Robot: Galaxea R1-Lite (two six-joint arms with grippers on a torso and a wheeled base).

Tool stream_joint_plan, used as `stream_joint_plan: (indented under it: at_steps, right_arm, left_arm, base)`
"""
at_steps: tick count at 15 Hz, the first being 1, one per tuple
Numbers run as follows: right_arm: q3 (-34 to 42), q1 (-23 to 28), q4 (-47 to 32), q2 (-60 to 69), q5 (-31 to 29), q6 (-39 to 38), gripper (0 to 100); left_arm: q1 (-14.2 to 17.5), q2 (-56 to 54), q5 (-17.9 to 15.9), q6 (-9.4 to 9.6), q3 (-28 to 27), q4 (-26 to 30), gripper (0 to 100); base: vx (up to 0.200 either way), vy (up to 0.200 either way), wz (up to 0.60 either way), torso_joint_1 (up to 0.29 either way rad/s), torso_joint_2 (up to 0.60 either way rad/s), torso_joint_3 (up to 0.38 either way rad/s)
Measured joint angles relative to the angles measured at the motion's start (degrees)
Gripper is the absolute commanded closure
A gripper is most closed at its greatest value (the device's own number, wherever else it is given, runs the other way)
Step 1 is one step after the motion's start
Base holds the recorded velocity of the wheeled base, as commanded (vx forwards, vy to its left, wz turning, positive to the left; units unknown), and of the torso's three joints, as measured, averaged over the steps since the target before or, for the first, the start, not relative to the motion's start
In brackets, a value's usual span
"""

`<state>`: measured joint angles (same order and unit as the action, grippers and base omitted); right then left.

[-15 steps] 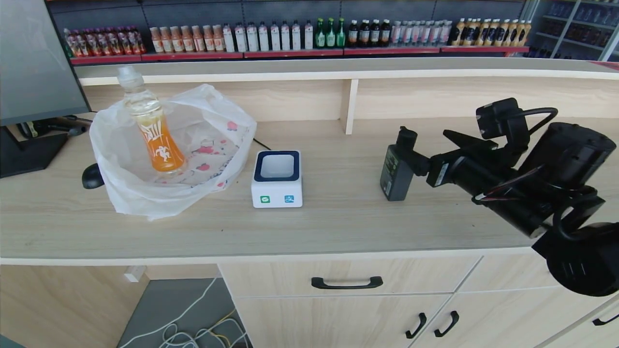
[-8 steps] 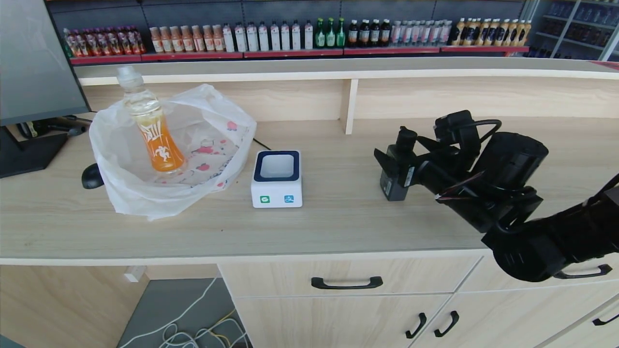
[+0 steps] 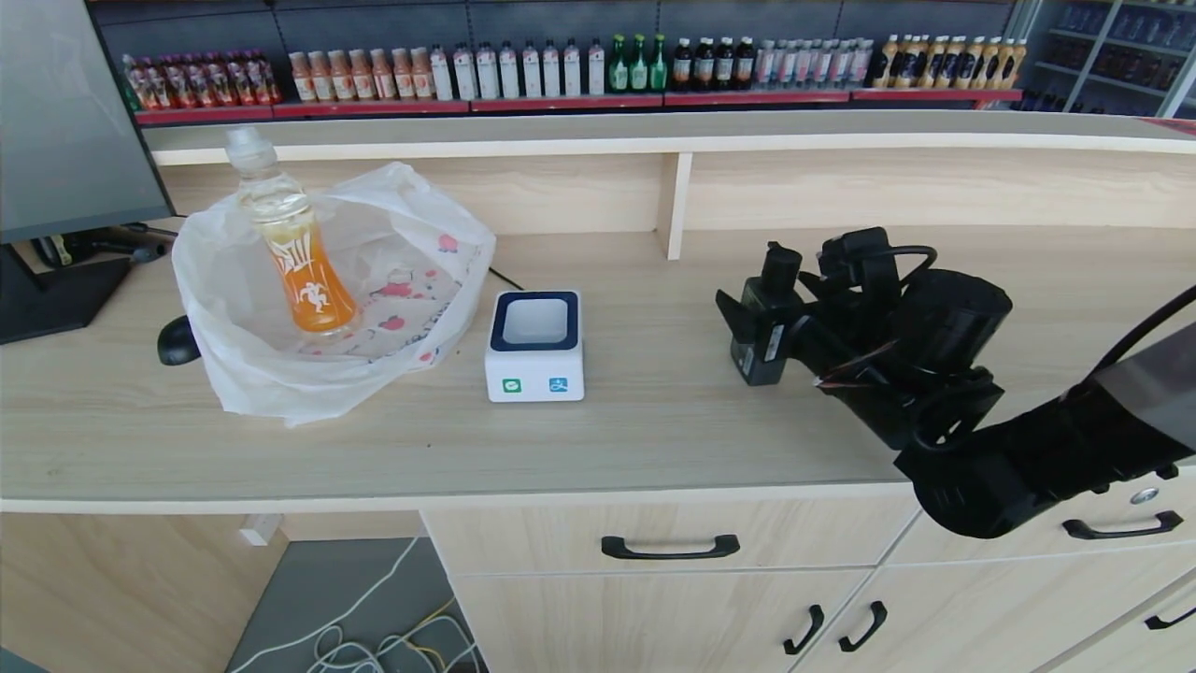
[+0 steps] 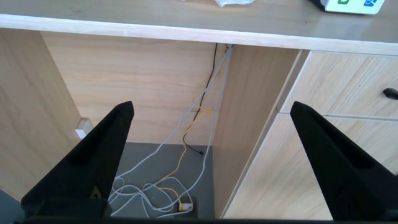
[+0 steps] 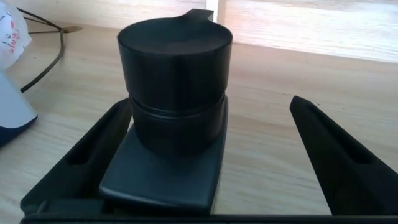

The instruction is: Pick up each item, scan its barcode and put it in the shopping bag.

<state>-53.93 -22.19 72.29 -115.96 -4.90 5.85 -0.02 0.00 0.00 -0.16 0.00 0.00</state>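
Sitting inside the white shopping bag (image 3: 245, 379), an orange drink bottle (image 3: 301, 266) is tilting slightly. Right of the scanner (image 3: 535, 346), the right gripper (image 5: 211, 124) is straddling the upright dark bottle (image 3: 753, 360), fingers (image 5: 329, 162) apart. The left wrist view is showing the left gripper (image 4: 208, 112) spread wide below the counter (image 4: 155, 28), above floor cables (image 4: 180, 163).

Dark bottle (image 3: 753, 360), one side behind the right end effector (image 3: 768, 299).
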Motion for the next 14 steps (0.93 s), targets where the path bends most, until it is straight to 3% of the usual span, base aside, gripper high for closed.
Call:
stream_joint_plan:
  at_steps: [14]
  right_arm:
    - [3.6,0.1,3.5,-0.7,0.1,-0.2,0]
  left_arm:
    - [0.0,0.0,0.0,0.00,0.0,0.0,0]
  base:
    - [0.000,0.000,0.00,0.000,0.00,0.000]
